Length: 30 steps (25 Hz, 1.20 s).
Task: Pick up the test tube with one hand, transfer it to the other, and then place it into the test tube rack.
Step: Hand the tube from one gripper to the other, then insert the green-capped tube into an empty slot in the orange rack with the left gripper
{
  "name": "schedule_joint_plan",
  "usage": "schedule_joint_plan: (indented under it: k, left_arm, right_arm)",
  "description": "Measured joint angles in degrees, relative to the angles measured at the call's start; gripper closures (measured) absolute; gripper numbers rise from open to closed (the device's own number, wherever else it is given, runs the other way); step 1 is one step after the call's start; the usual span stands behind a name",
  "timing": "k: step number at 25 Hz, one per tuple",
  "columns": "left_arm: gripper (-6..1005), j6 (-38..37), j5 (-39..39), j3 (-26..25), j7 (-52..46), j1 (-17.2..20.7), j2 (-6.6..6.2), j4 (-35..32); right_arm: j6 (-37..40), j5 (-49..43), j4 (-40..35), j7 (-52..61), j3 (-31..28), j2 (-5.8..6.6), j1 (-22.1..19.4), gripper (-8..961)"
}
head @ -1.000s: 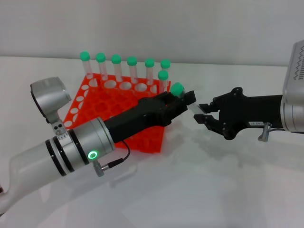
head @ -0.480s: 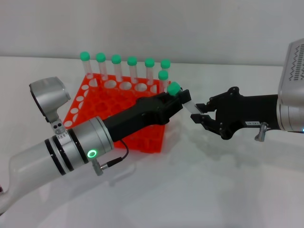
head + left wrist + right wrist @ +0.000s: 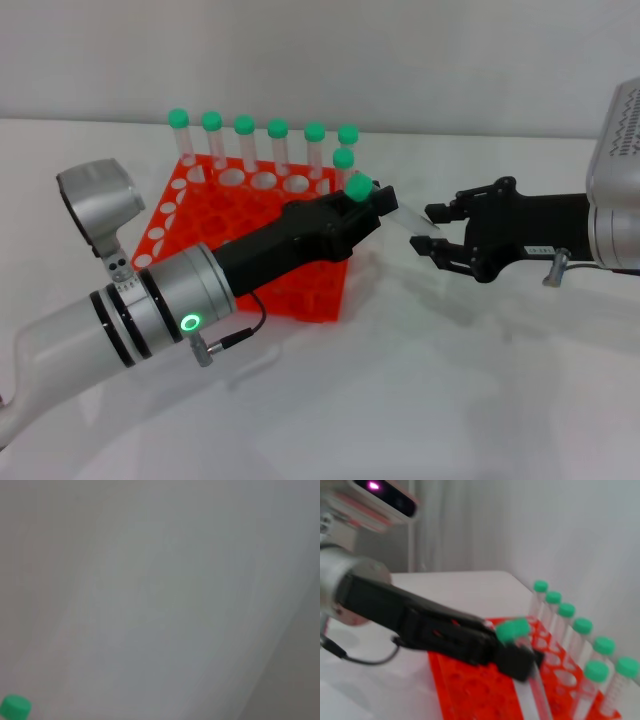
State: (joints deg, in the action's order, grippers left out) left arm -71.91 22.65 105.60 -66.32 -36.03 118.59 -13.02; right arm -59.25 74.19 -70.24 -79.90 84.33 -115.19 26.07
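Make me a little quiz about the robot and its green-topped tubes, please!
1. True or false: the left claw holds the test tube near its green cap.
2. How many other tubes stand in the test tube rack?
3. The right claw is: A) open, B) shut on the rack, C) out of sight.

Key: 1 true; 2 seven; 3 A.

The test tube [image 3: 385, 207], clear with a green cap, lies tilted in the left claw [image 3: 372, 203], clamped near its cap, its rounded end reaching toward the spread right claw [image 3: 432, 228]; the orange test tube rack [image 3: 250, 250] sits beneath the left claw.
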Motion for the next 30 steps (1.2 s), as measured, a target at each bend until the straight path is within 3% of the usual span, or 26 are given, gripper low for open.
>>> schedule_joint_plan:
  k: [5, 13, 20, 24, 30]
  left_arm:
    - [786, -0.4, -0.1, -1.5, 3.8, 2.4, -0.04, -1.6]
    - [786, -1.5, -0.1, -3.7, 9.3, 11.2, -1.25, -9.2]
    - [787, -0.1, -0.2, -9.5, 18.1, 18.6, 0.38, -13.7]
    - [786, 2.8, -0.6, -10.9, 18.8, 19.0, 0.55, -14.2]
    - [783, 12.3, -2.0, -11.5, 18.6, 16.8, 0.6, -15.3]
  right_arm:
    - [2.2, -2.0, 2.4, 0.2, -0.6, 0.06, 0.0, 651]
    - [4.5, -4.4, 6.1, 0.0, -4.0, 0.09, -0.9, 319]
    - [4.5, -4.5, 9.1, -0.5, -6.7, 0.23, -1.4, 111]
    - [4.6, -4.5, 10.2, -1.0, -6.8, 0.23, -1.4, 87]
    - [5.0, -4.5, 10.7, -1.1, -6.6, 0.12, -1.2, 91]
